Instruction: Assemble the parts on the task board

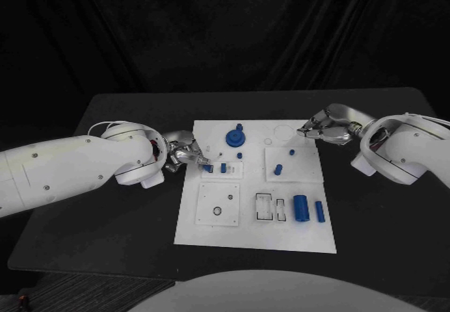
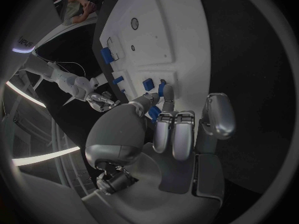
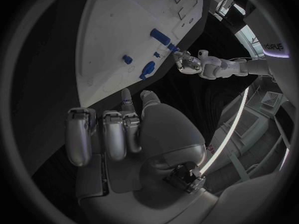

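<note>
We see the task board [image 1: 253,237] lying mid-counter [image 1: 112,221], the left hand [image 1: 183,156] at the board's left edge touching a small part [image 1: 207,168], the right hand [image 1: 324,127] over its far right corner, two cylinder parts [image 1: 301,208] near its right edge

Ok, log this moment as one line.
left hand: pinching small blue part at task board | right hand: holding nothing, at board's far corner

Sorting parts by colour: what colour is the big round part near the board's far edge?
Blue, clearest in the head view: the round part on the white board.
</note>
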`<state>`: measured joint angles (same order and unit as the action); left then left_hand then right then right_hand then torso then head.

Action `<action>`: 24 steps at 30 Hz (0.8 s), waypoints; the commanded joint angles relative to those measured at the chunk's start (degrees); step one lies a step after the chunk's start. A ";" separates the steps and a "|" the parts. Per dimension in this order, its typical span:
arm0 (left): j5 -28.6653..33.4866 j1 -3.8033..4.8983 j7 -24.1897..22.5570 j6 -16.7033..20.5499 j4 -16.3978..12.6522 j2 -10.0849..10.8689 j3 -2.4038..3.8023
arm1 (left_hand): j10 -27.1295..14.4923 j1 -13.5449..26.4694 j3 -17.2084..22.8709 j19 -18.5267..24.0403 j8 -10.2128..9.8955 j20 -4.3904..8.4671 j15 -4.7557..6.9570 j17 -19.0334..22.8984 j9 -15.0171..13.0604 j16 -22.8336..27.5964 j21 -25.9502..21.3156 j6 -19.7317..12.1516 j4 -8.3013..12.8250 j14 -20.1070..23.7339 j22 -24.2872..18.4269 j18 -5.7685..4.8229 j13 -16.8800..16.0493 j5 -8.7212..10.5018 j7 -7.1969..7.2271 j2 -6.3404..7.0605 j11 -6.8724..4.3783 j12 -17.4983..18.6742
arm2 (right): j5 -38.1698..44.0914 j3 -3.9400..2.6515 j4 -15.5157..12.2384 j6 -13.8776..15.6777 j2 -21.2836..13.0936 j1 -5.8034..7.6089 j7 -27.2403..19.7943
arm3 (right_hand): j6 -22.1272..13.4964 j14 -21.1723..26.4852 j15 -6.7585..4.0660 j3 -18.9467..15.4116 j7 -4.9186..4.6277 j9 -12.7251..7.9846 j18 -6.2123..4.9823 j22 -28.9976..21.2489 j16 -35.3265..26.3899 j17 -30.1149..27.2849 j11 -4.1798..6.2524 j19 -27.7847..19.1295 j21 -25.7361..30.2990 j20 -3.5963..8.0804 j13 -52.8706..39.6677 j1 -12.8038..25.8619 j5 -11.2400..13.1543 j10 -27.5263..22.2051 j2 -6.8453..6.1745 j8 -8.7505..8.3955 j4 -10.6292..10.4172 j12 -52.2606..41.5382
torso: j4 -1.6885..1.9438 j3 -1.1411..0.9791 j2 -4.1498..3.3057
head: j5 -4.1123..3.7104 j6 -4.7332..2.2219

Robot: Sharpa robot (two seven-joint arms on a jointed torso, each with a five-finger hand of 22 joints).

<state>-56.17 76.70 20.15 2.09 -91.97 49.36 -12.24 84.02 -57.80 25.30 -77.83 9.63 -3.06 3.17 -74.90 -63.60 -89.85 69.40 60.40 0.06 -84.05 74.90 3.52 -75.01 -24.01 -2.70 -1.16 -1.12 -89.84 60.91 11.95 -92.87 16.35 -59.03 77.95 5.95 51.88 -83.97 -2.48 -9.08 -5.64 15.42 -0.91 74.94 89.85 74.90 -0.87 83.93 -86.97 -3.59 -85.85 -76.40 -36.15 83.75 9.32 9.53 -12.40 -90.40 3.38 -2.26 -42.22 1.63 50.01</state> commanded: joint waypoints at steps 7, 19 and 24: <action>-0.31 -0.31 -1.12 0.63 -0.42 0.10 0.02 | 5.98 0.52 0.02 0.28 0.08 -0.05 0.14 -15.10 -0.05 -0.15 -0.25 -0.45 -0.40 -5.95 8.84 1.18 -14.99 -0.19 0.14 -0.20 0.12 -0.16 | 0.06 -0.04 -0.05 0.87 0.05 -0.14 0.67 | 0.42 -6.03 -0.49 0.39 -0.11 -0.07 -0.06 13.78 0.15 15.10 0.33 4.01 0.24 0.22 -4.15 -0.61 -0.28 6.25 -0.08 -0.19 0.02 0.40 | 0.04 -0.03 -0.03 | 0.07 -0.01; -0.31 -0.55 -1.39 3.05 -0.88 0.05 0.02 | 5.98 0.55 0.01 0.23 0.12 -0.07 0.11 -15.10 -0.14 -0.15 -0.14 -0.48 -0.47 -5.95 8.88 1.15 -14.99 -0.19 0.11 -0.14 0.14 -0.16 | 0.06 -0.04 -0.04 0.82 0.09 -0.15 0.63 | 0.37 -6.03 -0.52 0.53 -0.09 -0.10 -0.06 13.78 0.15 15.10 0.39 4.01 0.23 0.22 -4.15 -0.64 -0.37 6.25 -0.17 -0.27 0.07 0.40 | 0.01 -0.01 -0.03 | 0.07 -0.01; -2.24 -0.62 -1.55 5.01 -1.62 0.49 0.02 | 5.98 0.55 0.00 0.10 0.14 -0.07 0.11 -15.10 -0.16 -0.15 0.08 -0.46 -0.48 -5.95 8.95 1.10 -14.99 -0.19 0.12 -0.09 0.14 -0.16 | 0.06 -0.04 -0.07 0.83 0.02 -0.15 0.61 | 0.37 -6.03 -0.52 0.53 -0.09 -0.10 -0.06 13.78 0.15 15.10 0.39 4.01 0.23 0.22 -4.15 -0.64 -0.37 6.25 -0.17 -0.27 0.07 0.40 | 0.00 0.03 -0.08 | 0.02 -0.01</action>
<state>-56.53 76.19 19.87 4.82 -93.32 49.80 -12.25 84.02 -57.80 25.28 -77.83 9.63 -3.06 3.17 -74.90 -63.67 -89.85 69.40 60.07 0.04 -84.05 74.90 3.52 -75.01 -24.00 -2.58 -1.16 -1.12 -89.84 60.91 11.95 -92.85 16.37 -58.95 77.94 5.95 51.88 -83.99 -2.72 -8.85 -5.64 15.38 -0.91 74.92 89.85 74.90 -0.81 83.93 -86.97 -3.59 -86.19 -76.65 -36.15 83.81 9.17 9.53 -12.17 -90.15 3.38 -2.27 -42.26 1.65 50.01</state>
